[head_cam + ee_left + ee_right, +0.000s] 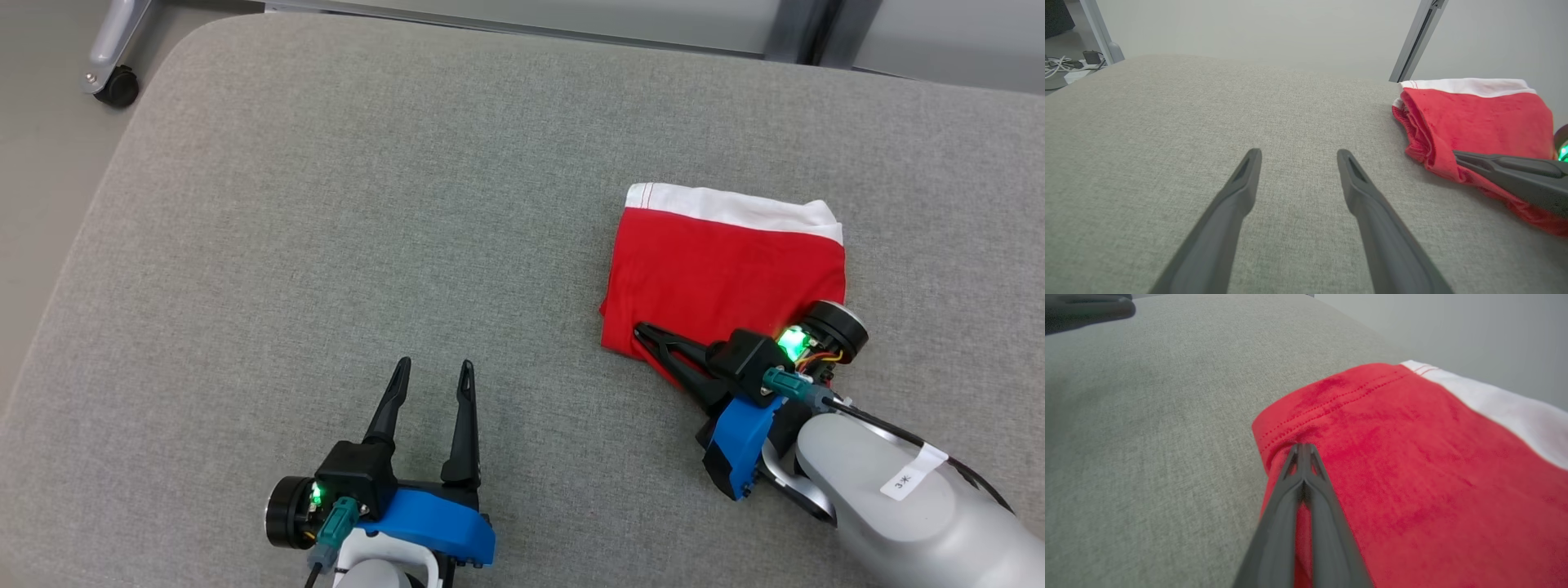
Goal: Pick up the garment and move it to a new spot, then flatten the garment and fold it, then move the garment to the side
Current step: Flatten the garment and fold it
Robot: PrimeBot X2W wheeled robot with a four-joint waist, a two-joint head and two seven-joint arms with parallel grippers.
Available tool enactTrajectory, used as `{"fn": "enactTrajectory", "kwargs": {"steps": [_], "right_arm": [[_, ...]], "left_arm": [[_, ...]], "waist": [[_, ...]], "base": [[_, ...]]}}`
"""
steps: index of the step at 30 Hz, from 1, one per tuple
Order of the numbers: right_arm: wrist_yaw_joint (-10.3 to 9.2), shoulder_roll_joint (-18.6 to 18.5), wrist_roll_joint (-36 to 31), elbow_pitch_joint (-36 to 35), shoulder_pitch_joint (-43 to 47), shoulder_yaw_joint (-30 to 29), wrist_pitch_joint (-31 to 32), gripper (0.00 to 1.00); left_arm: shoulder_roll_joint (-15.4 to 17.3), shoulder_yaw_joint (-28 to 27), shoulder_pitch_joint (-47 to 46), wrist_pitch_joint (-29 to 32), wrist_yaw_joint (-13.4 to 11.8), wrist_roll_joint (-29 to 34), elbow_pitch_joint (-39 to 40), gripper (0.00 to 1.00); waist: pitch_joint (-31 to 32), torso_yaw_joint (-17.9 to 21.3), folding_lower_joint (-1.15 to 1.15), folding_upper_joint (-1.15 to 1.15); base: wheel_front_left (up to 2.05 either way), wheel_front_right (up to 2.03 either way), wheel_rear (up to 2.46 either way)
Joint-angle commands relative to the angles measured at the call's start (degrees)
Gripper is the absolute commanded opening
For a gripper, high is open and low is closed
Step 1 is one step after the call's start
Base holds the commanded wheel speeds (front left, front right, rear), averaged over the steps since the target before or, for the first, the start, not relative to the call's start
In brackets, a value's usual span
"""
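**Folded red garment sits at the right, closed gripper resting on its near corner**

The garment point(727, 278) lies folded into a rough rectangle on the right part of the grey fabric surface point(326, 204). It is red, with a white band point(735, 208) along its far edge. In the left wrist view the garment point(1478, 118) shows stacked layers along its open left side, and in the right wrist view a stitched hem runs along the red cloth point(1412, 465) near the finger ends.

The right gripper point(642, 330) reaches in from the lower right and lies low across the garment's near left corner. Its two dark fingers are pressed together – the right wrist view shows the right gripper point(1303, 447) with its tips meeting just short of the hem, on top of the red fabric. Whether any cloth is caught between them cannot be told. From the left wrist view the same gripper point(1459, 157) appears as a dark bar lying over the garment's near edge.

The left gripper point(435, 365) is at the lower left, well apart from the garment, its fingers spread wide and pointing away from the robot. The left wrist view shows the left gripper point(1298, 153) low over bare grey fabric – nothing sits between its fingers.

A caster wheel point(117, 86) stands on the floor beyond the surface's far left corner.
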State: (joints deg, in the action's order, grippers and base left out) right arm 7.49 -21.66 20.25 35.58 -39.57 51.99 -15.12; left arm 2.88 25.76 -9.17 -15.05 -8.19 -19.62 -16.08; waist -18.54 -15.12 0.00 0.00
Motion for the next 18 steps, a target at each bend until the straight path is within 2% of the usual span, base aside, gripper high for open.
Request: {"fn": "enactTrajectory", "kwargs": {"steps": [1,7,11,14,18], "right_arm": [[0.0,-0.4,0.5,-0.6,-0.7,0.3,0.0,0.0],[0.0,-0.3,3.7,-0.9,0.2,3.9,0.0,0.0],[0.0,0.0,7.8,-5.8,-0.3,4.3,0.0,0.0],[0.0,0.0,9.3,-9.4,0.8,1.2,0.0,0.0],[0.0,0.8,9.1,-11.0,3.9,-7.9,0.0,0.0]], "left_arm": [[0.0,-0.2,-0.1,-0.2,0.1,-0.1,0.2,1.0],[0.0,-0.3,-0.5,-0.2,0.4,0.1,0.2,1.0],[0.0,-1.1,-0.2,-0.1,0.6,0.7,-0.1,1.0],[0.0,-2.3,-0.1,-0.1,0.9,1.3,-0.5,1.0],[0.0,-4.0,-0.7,-0.1,1.5,2.4,-0.8,1.0]], "waist": [[0.1,0.1,0.0,0.0],[0.5,1.3,0.0,0.0],[1.3,3.4,0.0,0.0],[2.4,5.7,0.0,0.0],[4.1,8.9,0.0,0.0]], "base": [[0.0,0.0,0.0],[0.0,0.0,0.0],[0.0,0.0,0.0],[0.0,0.0,0.0],[0.0,0.0,0.0]]}}
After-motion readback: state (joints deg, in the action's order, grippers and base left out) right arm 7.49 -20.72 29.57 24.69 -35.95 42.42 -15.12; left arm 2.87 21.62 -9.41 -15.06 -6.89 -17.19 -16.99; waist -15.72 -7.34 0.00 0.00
